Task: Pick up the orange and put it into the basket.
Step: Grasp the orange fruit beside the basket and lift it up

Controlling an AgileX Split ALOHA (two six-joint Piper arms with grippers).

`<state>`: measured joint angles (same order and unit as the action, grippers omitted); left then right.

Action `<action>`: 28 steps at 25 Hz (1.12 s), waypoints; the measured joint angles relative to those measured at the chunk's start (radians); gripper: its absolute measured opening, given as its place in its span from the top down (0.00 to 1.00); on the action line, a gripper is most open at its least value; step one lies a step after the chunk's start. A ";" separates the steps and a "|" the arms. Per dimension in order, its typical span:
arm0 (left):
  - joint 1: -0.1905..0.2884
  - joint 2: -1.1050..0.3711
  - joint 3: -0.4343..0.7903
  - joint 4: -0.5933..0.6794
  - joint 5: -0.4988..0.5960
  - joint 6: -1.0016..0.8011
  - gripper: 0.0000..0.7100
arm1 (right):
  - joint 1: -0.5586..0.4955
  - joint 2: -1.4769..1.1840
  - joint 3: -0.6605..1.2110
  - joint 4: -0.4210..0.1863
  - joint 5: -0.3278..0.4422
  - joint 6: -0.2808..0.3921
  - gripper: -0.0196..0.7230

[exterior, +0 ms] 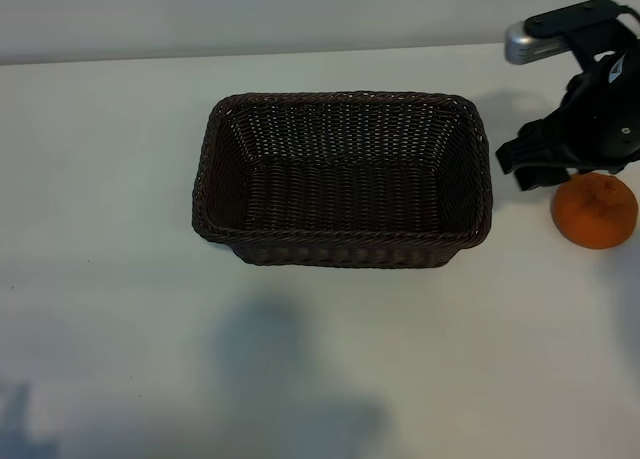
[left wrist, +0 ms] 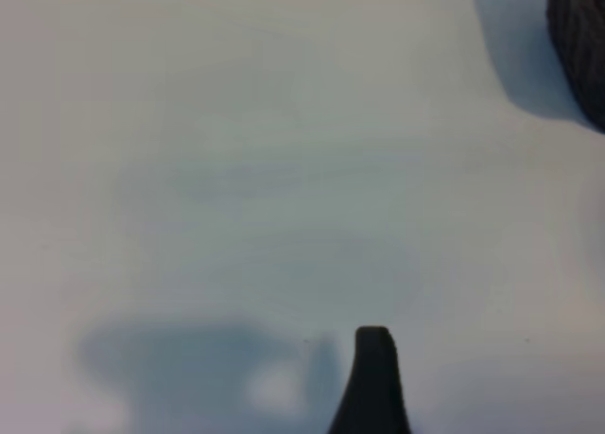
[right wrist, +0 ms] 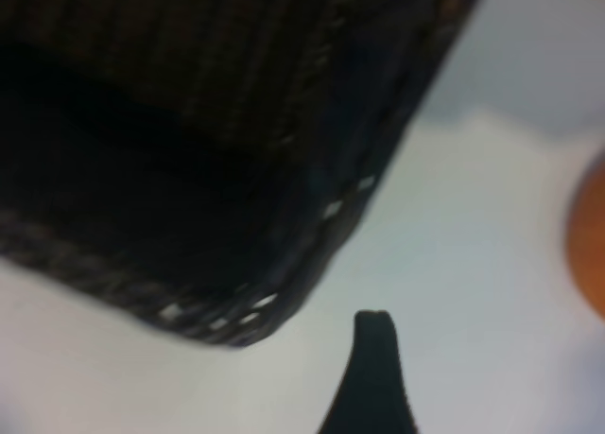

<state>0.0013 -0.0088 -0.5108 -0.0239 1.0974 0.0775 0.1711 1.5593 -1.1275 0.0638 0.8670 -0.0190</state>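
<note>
Orange (exterior: 595, 211): on table (exterior: 100, 229), at 3 o'clock of basket (exterior: 342, 181), apart from it. Judged firm, light, dimpled skin grippy but round, liable to roll; grasp across its widest middle. Basket: empty. Right gripper (exterior: 545, 164): at orange's 11 o'clock, jaws wide, holding nothing. Left gripper (left wrist: 374, 377): over bare table, open, empty.

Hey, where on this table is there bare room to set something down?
The widest bare stretch lies left of the basket, and another runs along the near edge in front of it. The basket itself is empty. It is crowded at the right, where the right gripper hangs beside the orange.
</note>
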 joint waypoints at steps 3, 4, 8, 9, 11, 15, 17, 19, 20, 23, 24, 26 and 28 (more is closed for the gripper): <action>0.000 0.000 0.010 0.000 -0.004 -0.001 0.16 | -0.026 0.000 0.000 -0.106 -0.002 0.116 0.22; 0.000 0.000 0.011 0.000 -0.004 -0.002 0.16 | -0.045 0.002 0.000 -0.145 -0.006 0.148 0.22; 0.000 0.000 0.011 0.000 -0.005 -0.005 0.16 | -0.143 0.018 0.000 -0.193 -0.016 0.184 0.22; 0.000 0.000 0.011 0.000 -0.005 -0.005 0.16 | -0.163 0.027 0.000 -0.193 -0.021 0.184 0.22; 0.000 0.000 0.011 0.000 -0.005 -0.005 0.16 | -0.206 0.045 0.000 -0.181 -0.033 0.168 0.22; 0.000 0.000 0.011 0.000 -0.005 -0.005 0.16 | -0.246 0.098 0.000 -0.116 -0.072 0.099 0.22; 0.000 0.000 0.011 0.000 -0.005 -0.005 0.16 | -0.248 0.127 0.000 -0.094 -0.094 0.081 0.22; 0.000 0.000 0.011 0.000 -0.005 -0.010 0.16 | -0.248 0.158 0.000 -0.087 -0.117 0.077 0.22; 0.000 0.000 0.011 0.000 -0.005 -0.010 0.16 | -0.248 0.172 0.000 -0.087 -0.125 0.077 0.22; 0.000 0.000 0.011 0.000 -0.005 -0.009 0.16 | -0.249 0.211 0.000 -0.079 -0.147 0.076 0.22; 0.000 0.000 0.011 0.000 -0.005 -0.009 0.16 | -0.249 0.224 -0.001 -0.073 -0.152 0.076 0.22; 0.000 0.000 0.011 0.000 -0.005 -0.009 0.16 | -0.249 0.260 -0.002 -0.064 -0.163 0.071 0.22; 0.000 0.000 0.011 0.000 -0.005 -0.009 0.16 | -0.249 0.293 -0.002 -0.057 -0.167 0.064 0.22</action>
<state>0.0013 -0.0088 -0.4999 -0.0239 1.0929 0.0685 -0.0776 1.8524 -1.1293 0.0064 0.6999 0.0451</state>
